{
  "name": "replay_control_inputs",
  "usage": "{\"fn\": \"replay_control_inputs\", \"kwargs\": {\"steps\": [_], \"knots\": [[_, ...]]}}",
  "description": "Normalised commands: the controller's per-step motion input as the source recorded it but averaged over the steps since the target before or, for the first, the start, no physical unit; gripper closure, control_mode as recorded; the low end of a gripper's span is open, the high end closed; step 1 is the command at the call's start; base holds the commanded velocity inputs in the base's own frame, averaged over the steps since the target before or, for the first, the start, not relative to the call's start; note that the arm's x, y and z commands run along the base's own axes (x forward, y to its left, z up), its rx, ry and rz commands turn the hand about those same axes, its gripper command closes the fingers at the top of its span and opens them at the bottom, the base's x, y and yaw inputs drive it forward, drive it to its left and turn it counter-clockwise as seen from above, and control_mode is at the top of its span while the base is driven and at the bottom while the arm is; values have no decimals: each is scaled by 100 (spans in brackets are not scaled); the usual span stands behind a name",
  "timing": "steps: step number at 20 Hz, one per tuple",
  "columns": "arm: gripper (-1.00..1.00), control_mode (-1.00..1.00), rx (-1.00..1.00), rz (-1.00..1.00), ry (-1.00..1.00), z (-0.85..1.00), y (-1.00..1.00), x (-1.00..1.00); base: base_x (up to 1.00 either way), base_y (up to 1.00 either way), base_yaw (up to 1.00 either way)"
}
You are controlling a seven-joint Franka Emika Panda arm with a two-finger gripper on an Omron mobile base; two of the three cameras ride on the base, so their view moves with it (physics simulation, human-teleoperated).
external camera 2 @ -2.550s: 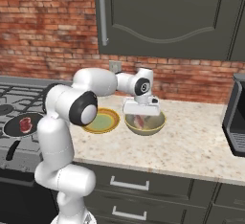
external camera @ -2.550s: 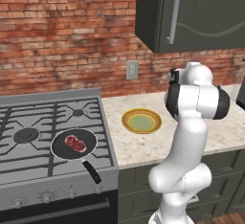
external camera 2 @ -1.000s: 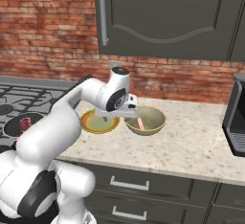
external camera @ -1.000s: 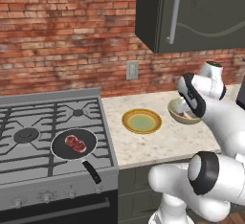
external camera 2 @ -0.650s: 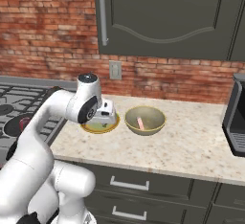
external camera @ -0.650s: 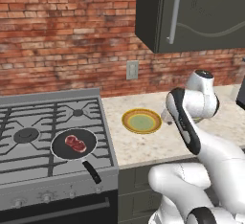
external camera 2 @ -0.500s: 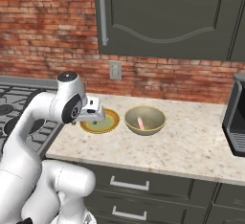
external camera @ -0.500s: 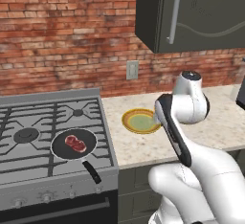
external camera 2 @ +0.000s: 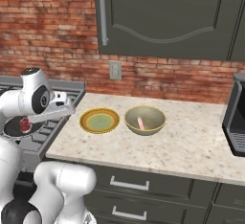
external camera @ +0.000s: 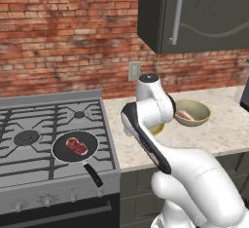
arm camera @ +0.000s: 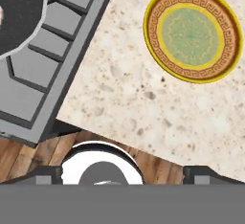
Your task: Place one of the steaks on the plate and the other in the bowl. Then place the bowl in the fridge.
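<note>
One steak [external camera: 76,145] lies in the black frying pan [external camera: 63,153] on the stove. The other steak [external camera 2: 140,123] lies inside the tan bowl [external camera 2: 145,119] on the counter. Left of the bowl sits the yellow-rimmed plate [external camera 2: 99,120], bare, also in the hand view at upper right [arm camera: 193,38]. My gripper [external camera 2: 67,106] hangs open and holds nothing, above the counter's left end between plate and stove. In the hand view its fingertips [arm camera: 48,175] stand wide apart. The fridge is out of view.
The gas stove [external camera: 29,124] takes up the left side, its grates [arm camera: 57,41] next to the counter edge. Dark upper cabinets [external camera 2: 162,17] hang over the counter. A dark appliance [external camera 2: 237,117] stands at the counter's right end. The wooden floor [arm camera: 28,156] shows below the counter edge.
The arm has swung left from above the bowl, across the plate, toward the stove. The gripper opened, letting go of the steak in the bowl. That steak now lies differently; the pan steak, bowl and plate have not moved.
</note>
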Motion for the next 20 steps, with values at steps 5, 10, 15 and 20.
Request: {"fn": "replay_control_inputs", "kwargs": {"steps": [5, 10, 15, 20], "knots": [[-100, -100, -6, 20, 30, 0, 100, 69, 0, 0, 0], [-100, -100, 1, 4, 17, -20, 100, 75, 0, 0, 0], [-100, -100, 3, -1, 19, -21, 100, 44, 0, 0, 0], [-100, -100, 1, -14, -6, -37, 84, -7, 0, 0, 0]]}}
